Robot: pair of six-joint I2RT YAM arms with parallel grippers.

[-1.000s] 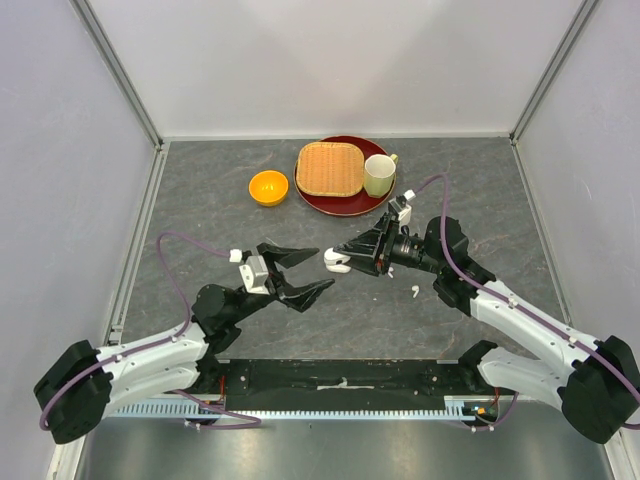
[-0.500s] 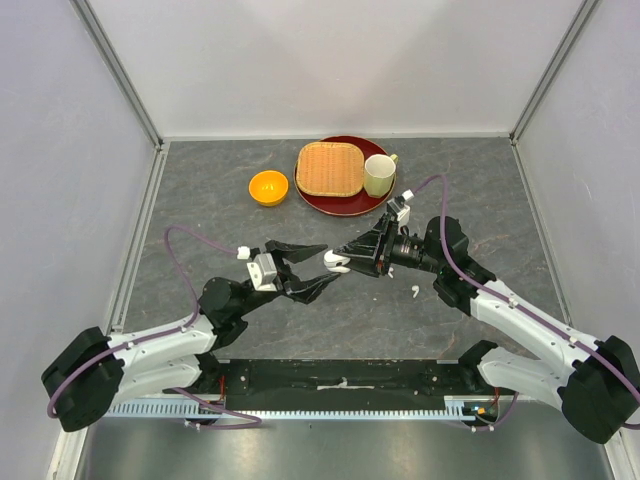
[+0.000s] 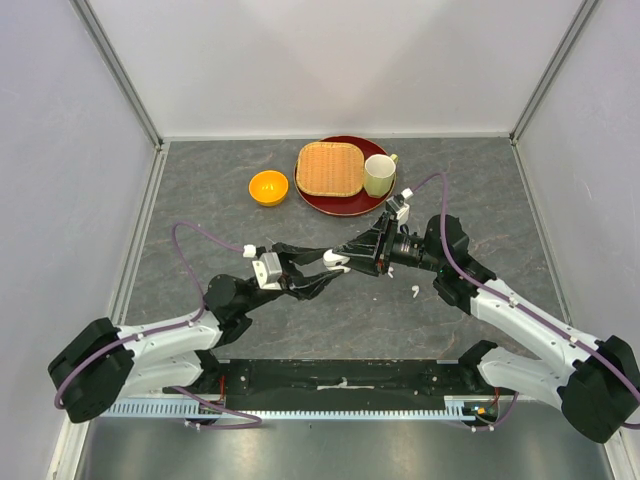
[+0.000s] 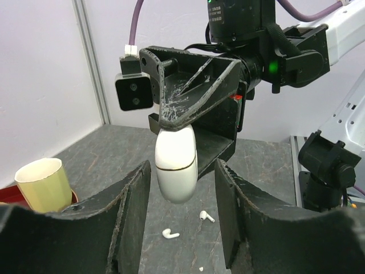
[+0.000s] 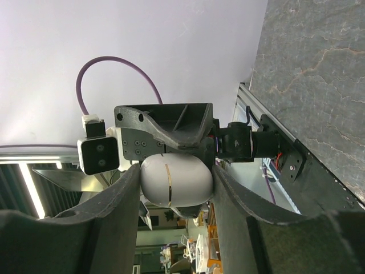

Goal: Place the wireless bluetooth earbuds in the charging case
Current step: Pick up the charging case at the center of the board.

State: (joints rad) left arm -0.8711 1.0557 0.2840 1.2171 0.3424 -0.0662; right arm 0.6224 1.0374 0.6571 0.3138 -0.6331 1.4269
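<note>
**Charging case held in mid-air between both arms; earbuds loose on the worktop.**

Top view: the right gripper (image 3: 348,258) holds the white charging case (image 3: 335,263) above mid-worktop. The left gripper (image 3: 328,262) reaches in from the left around it. One of the earbuds (image 3: 413,291) lies on the worktop (image 3: 200,200), right of the case and nearer.
Left wrist view: the left fingers (image 4: 134,211) stand spread on either side of the case, with a gap on each side. The lid seam looks closed. Two earbuds (image 4: 170,233) (image 4: 206,216) lie on the worktop below.
Right wrist view: the right fingers (image 5: 122,211) pinch the case across its sides.
Handling: the case is probably light, rigid and glossy, hence slippery. Grip its flat sides, clear of the seam. The earbuds are tiny and smooth, so pinch each at the stem.
</note>
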